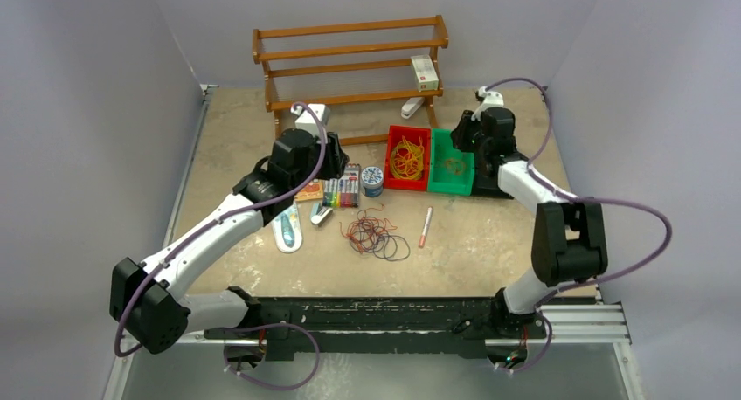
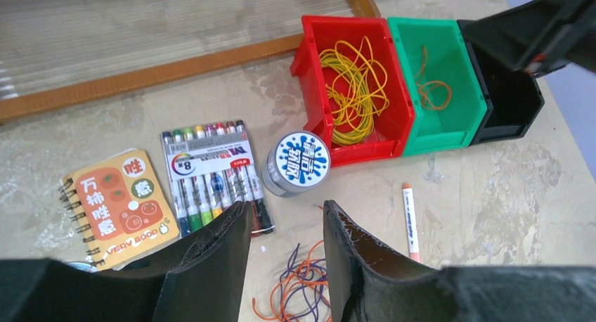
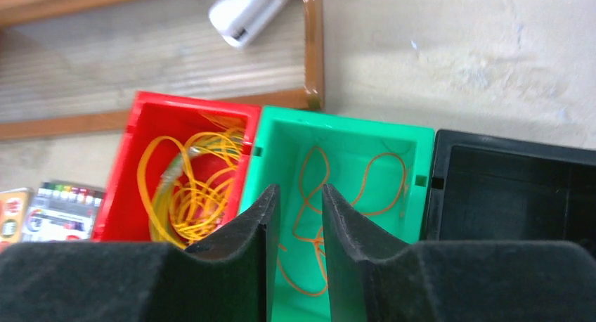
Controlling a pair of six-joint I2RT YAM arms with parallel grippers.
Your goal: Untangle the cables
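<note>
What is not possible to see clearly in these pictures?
- Black bin: right wrist view, inside too dark to show contents; top view, the right arm covers most of it.
- Tangled cable pile: top view, loops too small to count; left wrist view, left gripper and bottom edge cut it off.

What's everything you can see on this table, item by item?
yellow cables: one bundle, yellow, inside red bin
orange cables: few loops, orange, inside green bin
tangled cables: one pile, orange and purple, table centre
black bin: one, black, beside green bin
marker pack: one, multicoloured, beside round tin
pen: one, white-orange, beside pile
rack: one, wooden, back
left gripper: black, open, near marker pack
right gripper: black, slightly open, over green bin
</note>
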